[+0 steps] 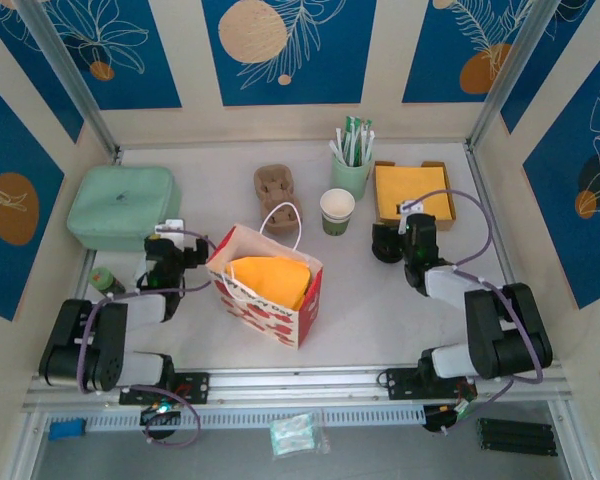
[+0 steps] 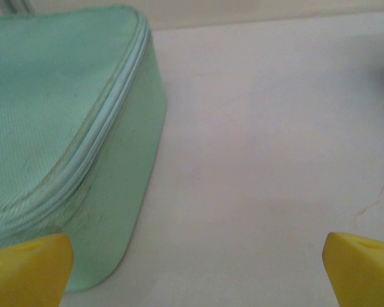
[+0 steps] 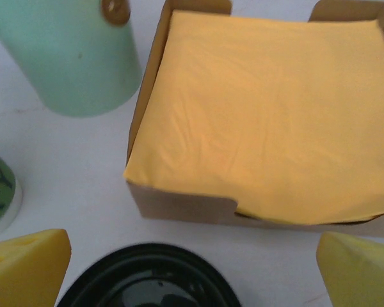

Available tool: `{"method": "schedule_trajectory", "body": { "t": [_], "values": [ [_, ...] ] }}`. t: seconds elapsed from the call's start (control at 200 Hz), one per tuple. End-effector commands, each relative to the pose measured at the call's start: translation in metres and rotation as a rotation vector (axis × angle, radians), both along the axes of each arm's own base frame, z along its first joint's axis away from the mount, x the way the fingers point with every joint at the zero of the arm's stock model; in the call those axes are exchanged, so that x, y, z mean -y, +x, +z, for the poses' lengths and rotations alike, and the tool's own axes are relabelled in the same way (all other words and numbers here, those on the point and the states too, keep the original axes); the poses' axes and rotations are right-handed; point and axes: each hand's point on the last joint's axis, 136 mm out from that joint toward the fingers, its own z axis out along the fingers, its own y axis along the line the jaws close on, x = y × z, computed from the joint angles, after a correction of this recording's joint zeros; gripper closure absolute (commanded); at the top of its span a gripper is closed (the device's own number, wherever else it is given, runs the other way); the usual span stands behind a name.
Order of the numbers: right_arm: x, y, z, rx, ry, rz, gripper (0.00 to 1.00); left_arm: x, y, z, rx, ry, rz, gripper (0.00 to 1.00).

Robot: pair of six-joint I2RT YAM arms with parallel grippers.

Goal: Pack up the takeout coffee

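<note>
Okay, left gripper [image 2: 195,272] spread wide, empty, beside mint case [image 2: 57,128]; right gripper [image 3: 192,268] spread wide, empty, at black lid [image 3: 147,284]; cup [image 1: 337,210] lidless.

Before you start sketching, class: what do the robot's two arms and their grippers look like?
The left arm and right arm are both black, built of chunky rounded joint housings, with pale lilac cables looping alongside. The wrist cameras show blunt, wedge-shaped yellow fingertips on the left and the right.

Overhead wide; right wrist near lid [image 3: 147,280]
</note>
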Motion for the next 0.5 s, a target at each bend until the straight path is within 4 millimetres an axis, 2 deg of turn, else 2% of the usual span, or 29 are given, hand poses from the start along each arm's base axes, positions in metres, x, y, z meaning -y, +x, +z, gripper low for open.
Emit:
{"method": "schedule_trajectory", "body": {
  "t": [0.0, 0.155, 0.325, 0.495],
  "values": [
    [-0.016, 0.008, 0.025, 0.182, 0.010, 0.108, 0.01, 0.010, 0.011, 0.020, 0.112, 0.003, -0.079, 0.01],
    [-0.011, 0.007, 0.020, 0.214, 0.036, 0.109, 0.01, 0.015, 0.017, 0.009, 0.106, 0.009, -0.110, 0.01],
    [0.004, 0.006, 0.010, 0.210, 0.093, 0.067, 0.01, 0.021, 0.023, -0.003, 0.089, 0.014, -0.140, 0.01],
    [0.003, 0.014, 0.005, 0.183, 0.094, 0.068, 0.01, 0.026, 0.032, -0.008, 0.029, 0.016, -0.170, 0.01]
  ]
}}
